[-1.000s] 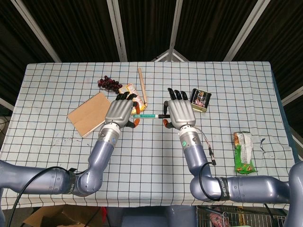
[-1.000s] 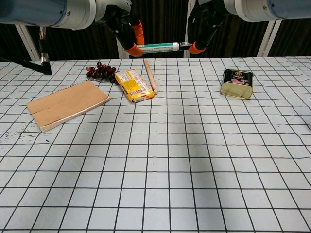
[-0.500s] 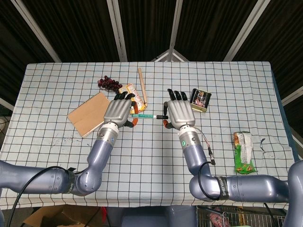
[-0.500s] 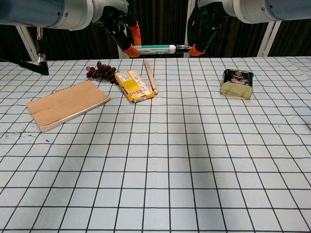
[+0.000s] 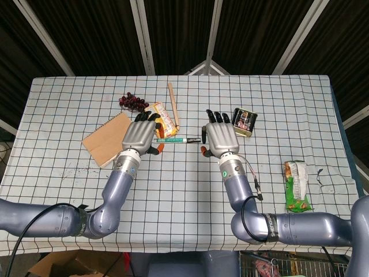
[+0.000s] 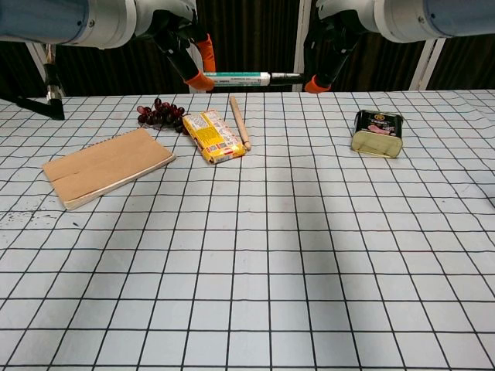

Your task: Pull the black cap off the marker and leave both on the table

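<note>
- Drew the grey five-fingered left hand (image 5: 140, 136) leftward, away from the matching right hand (image 5: 221, 138).
- Kept the left fingers gripping the white-and-green marker barrel (image 6: 236, 77), held aloft between the two hands.
- Held the right fingertips just clear of the small black cap (image 6: 288, 77); still on the marker.

left hand (image 6: 186, 46) grips marker (image 6: 236, 78); right hand (image 6: 329, 46) is just clear of the cap (image 6: 288, 77).

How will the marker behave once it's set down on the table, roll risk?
The marker looks like a smooth round barrel, so it will probably roll on the flat tablecloth. It looks rigid and light: held at one end by the left robot hand, it stays level without sagging.
</note>
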You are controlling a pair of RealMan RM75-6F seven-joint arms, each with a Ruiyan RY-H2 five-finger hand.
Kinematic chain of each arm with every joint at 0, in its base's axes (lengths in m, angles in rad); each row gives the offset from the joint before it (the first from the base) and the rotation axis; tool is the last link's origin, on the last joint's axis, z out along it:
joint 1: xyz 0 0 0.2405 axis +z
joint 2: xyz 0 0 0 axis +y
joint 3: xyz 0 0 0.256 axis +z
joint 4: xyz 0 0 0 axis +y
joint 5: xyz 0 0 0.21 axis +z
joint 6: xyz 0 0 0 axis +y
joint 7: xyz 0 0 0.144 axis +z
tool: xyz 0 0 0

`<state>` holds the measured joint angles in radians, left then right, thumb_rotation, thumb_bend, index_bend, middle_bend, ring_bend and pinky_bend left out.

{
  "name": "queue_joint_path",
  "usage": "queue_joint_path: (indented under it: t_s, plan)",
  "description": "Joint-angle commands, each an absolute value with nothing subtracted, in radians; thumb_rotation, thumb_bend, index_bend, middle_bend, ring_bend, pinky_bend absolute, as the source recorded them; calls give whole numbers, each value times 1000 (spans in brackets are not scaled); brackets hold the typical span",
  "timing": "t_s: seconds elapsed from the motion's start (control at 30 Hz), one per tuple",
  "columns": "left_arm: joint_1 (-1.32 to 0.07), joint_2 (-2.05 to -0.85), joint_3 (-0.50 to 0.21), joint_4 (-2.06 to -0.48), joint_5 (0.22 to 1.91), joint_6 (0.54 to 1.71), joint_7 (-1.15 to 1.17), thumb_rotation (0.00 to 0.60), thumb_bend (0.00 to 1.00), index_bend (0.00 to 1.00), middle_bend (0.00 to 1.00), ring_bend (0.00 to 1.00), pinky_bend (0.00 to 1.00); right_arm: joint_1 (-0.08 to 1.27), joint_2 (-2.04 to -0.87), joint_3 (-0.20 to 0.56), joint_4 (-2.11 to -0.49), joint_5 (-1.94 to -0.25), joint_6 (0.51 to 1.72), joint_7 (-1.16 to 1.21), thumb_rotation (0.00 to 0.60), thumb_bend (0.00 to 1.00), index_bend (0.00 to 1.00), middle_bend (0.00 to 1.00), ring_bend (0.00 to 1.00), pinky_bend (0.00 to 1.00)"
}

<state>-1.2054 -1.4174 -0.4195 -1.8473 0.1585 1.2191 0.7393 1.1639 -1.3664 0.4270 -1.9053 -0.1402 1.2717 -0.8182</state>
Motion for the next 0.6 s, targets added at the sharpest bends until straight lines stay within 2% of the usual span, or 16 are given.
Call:
queue_joint_path:
  t_s: [0.03, 0.13, 0.2, 0.47, 0.6]
  plan:
    - [-1202, -1414, -417, -1850, 159, 1220, 735, 600, 634, 731, 110, 0, 0, 1163, -1367, 427, -1907, -140, 1268, -812, 600, 354, 525, 0, 29, 0]
    - [-1200, -1410, -415, -1853, 158, 1217, 734, 600, 634, 731, 110, 0, 0, 1165, -1361, 424, -1914, -140, 1263, -815, 600, 354, 398, 0, 29, 0]
    - [-1199, -1410, -416, -1854, 157, 1215, 731, 600, 635, 731, 110, 0, 0, 1167, -1360, 425, -1915, -140, 1262, -814, 600, 354, 368, 0, 29, 0]
    - [-1200, -1412, -413, -1852, 157, 1211, 724, 600, 635, 731, 110, 0, 0, 1182, -1368, 428, -1915, -143, 1276, -816, 600, 353, 350, 0, 29, 0]
    - [-1203, -1417, -413, -1846, 160, 1209, 721, 600, 635, 731, 110, 0, 0, 1188, -1374, 427, -1910, -143, 1273, -817, 600, 354, 379, 0, 29, 0]
